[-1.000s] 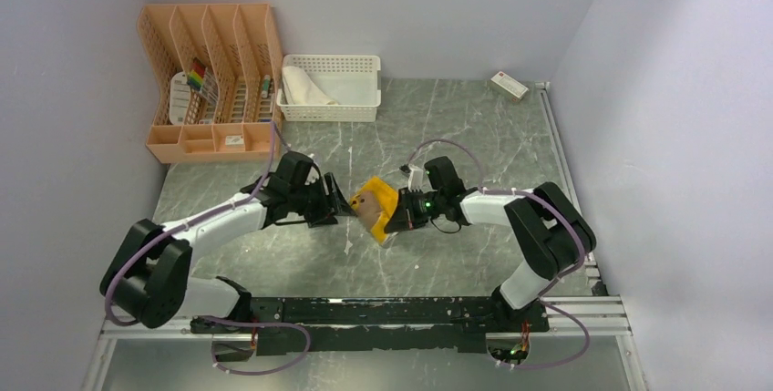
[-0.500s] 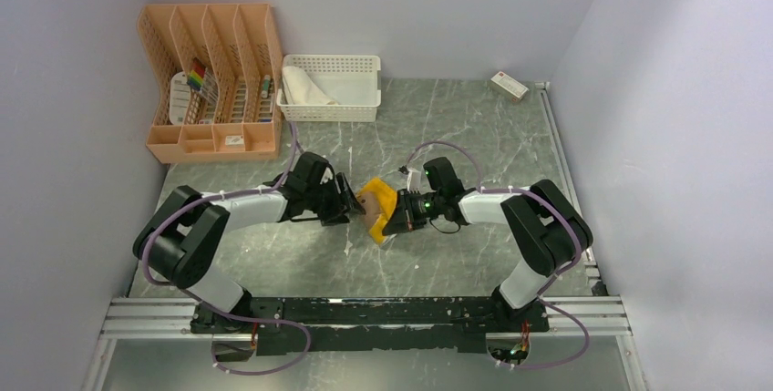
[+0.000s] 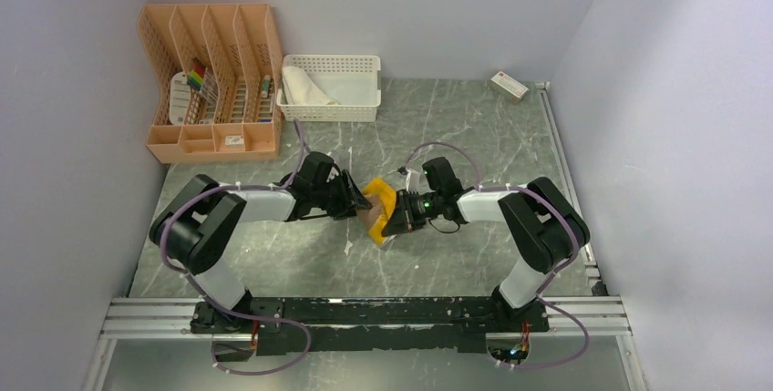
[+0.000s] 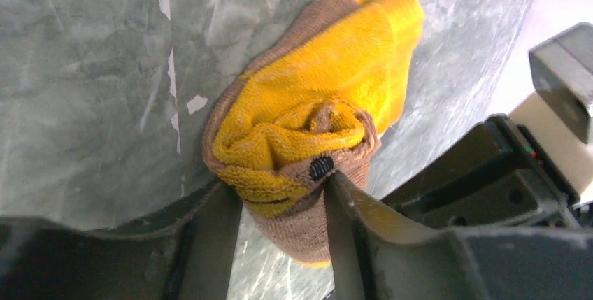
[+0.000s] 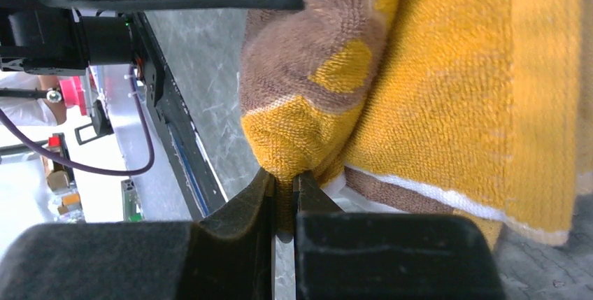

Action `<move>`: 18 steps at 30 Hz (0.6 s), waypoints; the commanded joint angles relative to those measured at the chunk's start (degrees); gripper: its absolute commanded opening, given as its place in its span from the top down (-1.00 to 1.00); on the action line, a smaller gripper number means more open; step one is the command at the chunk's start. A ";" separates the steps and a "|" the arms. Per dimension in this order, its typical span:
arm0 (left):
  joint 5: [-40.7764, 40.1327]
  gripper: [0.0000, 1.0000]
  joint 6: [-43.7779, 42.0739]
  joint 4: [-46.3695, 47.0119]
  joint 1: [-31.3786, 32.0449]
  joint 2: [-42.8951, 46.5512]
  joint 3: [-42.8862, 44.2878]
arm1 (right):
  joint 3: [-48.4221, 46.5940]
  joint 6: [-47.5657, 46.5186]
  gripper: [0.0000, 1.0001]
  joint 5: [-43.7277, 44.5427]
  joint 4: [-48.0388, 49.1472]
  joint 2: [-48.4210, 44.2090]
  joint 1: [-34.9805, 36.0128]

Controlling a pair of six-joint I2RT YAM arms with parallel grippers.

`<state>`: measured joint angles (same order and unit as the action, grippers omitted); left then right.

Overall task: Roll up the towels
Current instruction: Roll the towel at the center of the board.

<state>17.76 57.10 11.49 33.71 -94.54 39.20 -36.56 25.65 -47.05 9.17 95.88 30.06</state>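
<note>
Two grips on your yellow towel [image 4: 329, 69]; right gripper [image 5: 285, 177] pinches an edge; left gripper [image 4: 280, 184] clasps the roll end-on.

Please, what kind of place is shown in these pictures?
Most likely a robot test cell in a laboratory, not a home. Two arms are bolted to an aluminium rail; plain walls enclose the marble-patterned table; a desk organiser, a lattice basket and a yellow towel look like practice props.
</note>
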 commanded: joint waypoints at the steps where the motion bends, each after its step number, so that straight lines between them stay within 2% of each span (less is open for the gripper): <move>1: -0.13 0.15 -0.05 3.42 1.41 -3.86 2.16 | -1.67 -1.18 1.00 -1.33 -3.09 0.50 -0.05; 2: 0.13 0.51 -0.19 3.41 1.44 -4.44 2.33 | -2.26 -1.74 1.00 -0.88 -4.39 0.06 -0.03; 3: -0.09 0.76 -0.29 2.81 1.42 -4.72 2.56 | -3.00 -2.75 0.87 0.61 -6.46 -0.54 -0.02; 4: -0.36 0.85 -0.59 1.99 1.37 -4.92 2.77 | -4.06 -4.09 0.65 2.85 -9.05 -1.40 -0.01; 6: -0.96 0.86 -1.33 -0.39 1.28 -4.80 3.44 | -6.62 -7.63 0.24 10.11 -15.83 -4.01 0.03; 8: -1.88 0.87 -1.95 -3.60 1.10 -4.48 4.64 | -9.23 -10.58 -0.05 20.74 -22.24 -8.51 0.91; 10: -3.32 0.87 -2.54 -7.89 0.98 -4.25 6.30 | -12.40 -13.65 -0.26 33.85 -28.00 -13.23 5.05; 13: -5.33 0.87 -3.26 -14.01 1.00 -4.65 9.47 | -17.10 -16.10 -0.32 50.28 -33.39 -15.98 14.26; 18: -6.00 0.87 -2.56 -17.45 0.99 -5.06 11.76 | -20.31 -17.88 -0.32 66.95 -35.54 -13.01 27.45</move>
<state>15.07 55.31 -0.32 34.46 -98.67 49.10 -56.49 11.51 -0.21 -19.14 80.18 50.35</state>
